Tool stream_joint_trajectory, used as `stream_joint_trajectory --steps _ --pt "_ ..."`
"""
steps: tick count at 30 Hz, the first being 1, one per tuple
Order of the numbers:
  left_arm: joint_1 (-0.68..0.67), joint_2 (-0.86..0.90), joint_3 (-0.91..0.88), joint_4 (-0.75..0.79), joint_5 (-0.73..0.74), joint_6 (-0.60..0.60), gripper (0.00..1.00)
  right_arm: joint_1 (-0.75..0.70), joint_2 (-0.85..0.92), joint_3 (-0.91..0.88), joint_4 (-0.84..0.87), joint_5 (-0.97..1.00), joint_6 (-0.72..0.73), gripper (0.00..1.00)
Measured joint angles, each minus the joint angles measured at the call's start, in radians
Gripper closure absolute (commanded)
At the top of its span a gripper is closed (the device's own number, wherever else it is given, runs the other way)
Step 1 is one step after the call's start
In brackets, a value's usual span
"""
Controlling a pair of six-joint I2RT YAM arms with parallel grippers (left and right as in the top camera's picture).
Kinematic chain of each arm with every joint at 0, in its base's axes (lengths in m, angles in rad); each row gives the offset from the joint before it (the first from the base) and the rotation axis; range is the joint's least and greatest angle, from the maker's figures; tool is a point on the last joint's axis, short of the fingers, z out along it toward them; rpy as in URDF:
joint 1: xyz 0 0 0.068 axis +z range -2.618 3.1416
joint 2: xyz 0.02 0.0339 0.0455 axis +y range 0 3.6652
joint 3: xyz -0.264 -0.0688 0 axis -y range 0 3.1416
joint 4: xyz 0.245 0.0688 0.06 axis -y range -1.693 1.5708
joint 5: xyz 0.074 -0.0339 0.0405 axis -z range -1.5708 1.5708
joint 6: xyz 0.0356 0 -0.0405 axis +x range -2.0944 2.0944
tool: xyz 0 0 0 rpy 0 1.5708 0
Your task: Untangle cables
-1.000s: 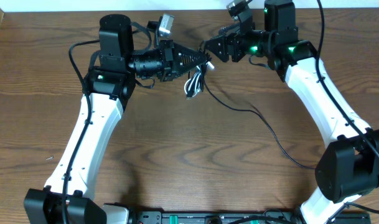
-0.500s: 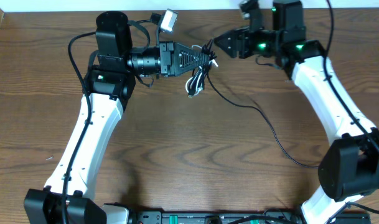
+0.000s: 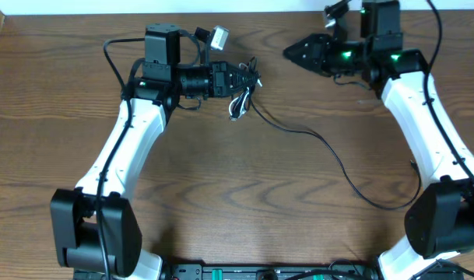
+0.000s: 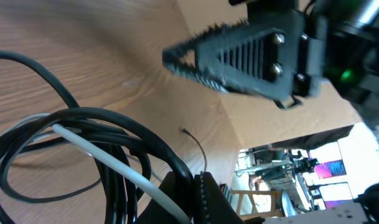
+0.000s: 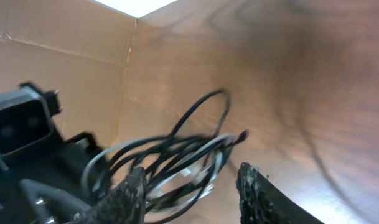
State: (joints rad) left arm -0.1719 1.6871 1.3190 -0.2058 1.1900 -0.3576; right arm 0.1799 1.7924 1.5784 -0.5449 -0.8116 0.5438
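A tangled bundle of black and white cables (image 3: pixel 243 92) hangs at the tip of my left gripper (image 3: pixel 251 78), which is shut on it. The coils fill the left wrist view (image 4: pixel 89 149), pinched between the jaws (image 4: pixel 198 190). One long black cable (image 3: pixel 330 152) trails from the bundle across the table to the right. My right gripper (image 3: pixel 293 53) is open and empty, apart from the bundle, to its right. In the right wrist view the bundle (image 5: pixel 170 158) lies beyond the open fingers (image 5: pixel 192 180).
The wooden table (image 3: pixel 237 202) has a cardboard wall (image 5: pixel 52 25) behind it. The left arm's white link (image 3: pixel 128 148) and the right arm's white link (image 3: pixel 423 132) slant along the two sides. A black bar (image 3: pixel 260 272) runs along the front edge.
My right gripper has partly closed and drawn back to the right. The left arm has swung its base link rightward, still holding the bundle at about the same place.
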Motion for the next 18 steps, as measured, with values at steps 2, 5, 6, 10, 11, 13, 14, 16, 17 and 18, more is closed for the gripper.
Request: stream_joint_trajectory --steps 2,5,6,10,11,13,14,16,17,18 --pt "0.000 0.002 0.000 0.000 -0.004 0.006 0.93 0.023 0.000 0.000 -0.016 0.001 0.018 0.58" --pt "0.000 0.002 0.000 0.000 -0.004 0.016 0.93 0.056 0.001 0.000 -0.015 -0.002 0.042 0.58" --pt "0.000 0.002 0.000 0.000 -0.004 0.018 0.93 0.063 0.003 0.000 -0.014 -0.003 0.050 0.58" --pt "0.000 0.002 0.000 0.000 -0.004 0.019 0.93 0.082 0.033 0.001 0.002 -0.016 0.071 0.58" --pt "0.000 0.002 0.000 0.000 -0.005 0.019 0.93 0.085 0.043 0.001 0.005 -0.019 0.075 0.58" --pt "0.000 0.002 0.000 0.001 -0.004 0.019 0.93 0.094 0.064 0.001 0.011 -0.022 0.085 0.58" --pt "0.000 0.002 0.000 0.000 -0.004 0.019 0.92 0.099 0.071 0.001 0.015 -0.023 0.090 0.58" --pt "0.000 0.002 0.000 0.000 -0.005 0.019 0.93 0.112 0.084 0.001 0.026 -0.026 0.098 0.58" --pt "0.000 0.002 0.000 0.001 -0.005 0.019 0.93 0.118 0.089 0.001 0.030 -0.027 0.102 0.58" --pt "0.000 0.002 0.000 0.000 -0.005 0.019 0.93 0.124 0.093 0.001 0.033 -0.027 0.107 0.59"
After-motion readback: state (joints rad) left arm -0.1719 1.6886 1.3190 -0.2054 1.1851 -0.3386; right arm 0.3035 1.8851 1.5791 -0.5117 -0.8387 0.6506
